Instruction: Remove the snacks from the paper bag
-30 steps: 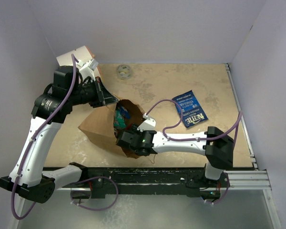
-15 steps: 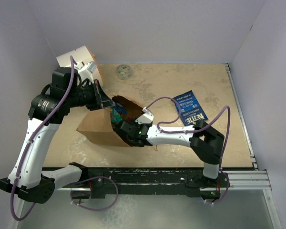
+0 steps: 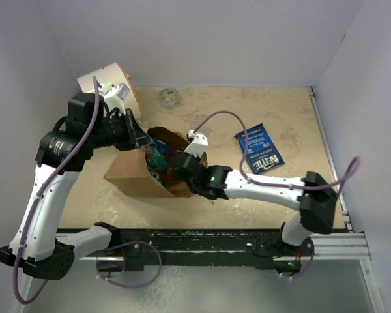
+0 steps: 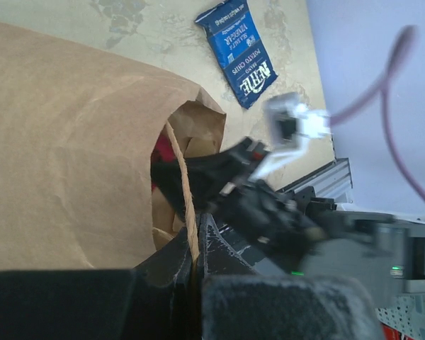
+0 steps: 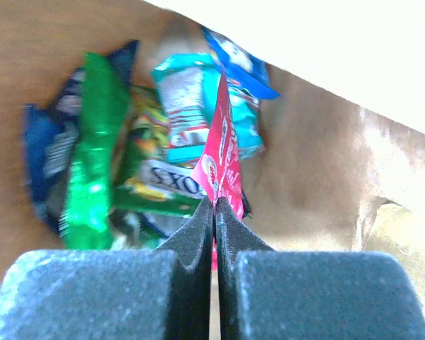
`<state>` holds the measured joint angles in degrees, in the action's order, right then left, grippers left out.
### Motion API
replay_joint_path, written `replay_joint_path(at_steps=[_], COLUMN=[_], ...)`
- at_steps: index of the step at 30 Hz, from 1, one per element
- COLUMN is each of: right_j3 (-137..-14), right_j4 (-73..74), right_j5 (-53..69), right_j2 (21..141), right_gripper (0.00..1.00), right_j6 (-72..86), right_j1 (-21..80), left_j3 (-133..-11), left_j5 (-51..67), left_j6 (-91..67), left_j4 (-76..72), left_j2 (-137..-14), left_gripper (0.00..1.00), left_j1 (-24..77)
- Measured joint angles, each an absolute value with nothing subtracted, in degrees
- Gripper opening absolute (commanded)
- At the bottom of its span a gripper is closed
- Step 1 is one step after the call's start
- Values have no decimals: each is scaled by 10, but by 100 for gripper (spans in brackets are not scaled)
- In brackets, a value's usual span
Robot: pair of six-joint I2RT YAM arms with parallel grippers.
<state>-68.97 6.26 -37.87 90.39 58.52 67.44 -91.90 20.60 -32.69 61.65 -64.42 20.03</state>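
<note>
The brown paper bag (image 3: 127, 175) lies on its side with its mouth facing right. At the mouth's upper edge my left gripper (image 3: 138, 135) is shut on the paper rim, holding the bag (image 4: 71, 142) open. My right gripper (image 3: 173, 166) reaches into the mouth. In the right wrist view it (image 5: 214, 207) is shut on the edge of a red snack packet (image 5: 225, 152). Behind that packet lie a green packet (image 5: 92, 163), a teal one (image 5: 188, 106) and a green-and-yellow one (image 5: 152, 180). A blue snack packet (image 3: 259, 148) lies on the table to the right of the bag.
A white cylinder with an orange rim (image 3: 107, 81) stands at the back left, just behind the left arm. A small grey ring (image 3: 169, 98) lies near the back wall. Walls enclose the table, and a metal rail (image 3: 332, 169) runs along its right edge.
My right gripper has shut on the red packet and is drawing back out of the bag mouth, its elbow swinging right. The left gripper has kept its hold, and the bag has shifted slightly.
</note>
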Motion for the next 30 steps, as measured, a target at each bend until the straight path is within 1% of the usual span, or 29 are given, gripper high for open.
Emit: replay_joint_path(at_steps=[3, 6, 13, 18, 21, 26, 29, 30], right_j3=[-679, -679, -684, -692, -702, -721, -752, -763], right_j4=[43, 41, 103, 157, 188, 224, 247, 248], right_j5=[-355, -327, -258, -234, -254, -344, -370, -367], right_j2=[843, 811, 765, 680, 620, 560, 568, 575], right_gripper=[0, 0, 0, 0, 0, 0, 0, 0], right_j6=[528, 490, 425, 387, 377, 366, 348, 338], right_j1=[674, 674, 674, 674, 674, 664, 617, 583], left_j3=[-930, -939, -938, -925, -913, -903, -903, -903], left_j5=[203, 203, 204, 204, 202, 197, 198, 198], left_j6=[-321, -319, -319, -319, -319, -319, -320, -321], left_j4=[614, 607, 599, 591, 592, 592, 592, 592], left_j2=[-656, -668, -671, -670, -667, -662, -662, -662], left_gripper=[0, 0, 0, 0, 0, 0, 0, 0], left_j1=[200, 200, 200, 200, 200, 200, 200, 200])
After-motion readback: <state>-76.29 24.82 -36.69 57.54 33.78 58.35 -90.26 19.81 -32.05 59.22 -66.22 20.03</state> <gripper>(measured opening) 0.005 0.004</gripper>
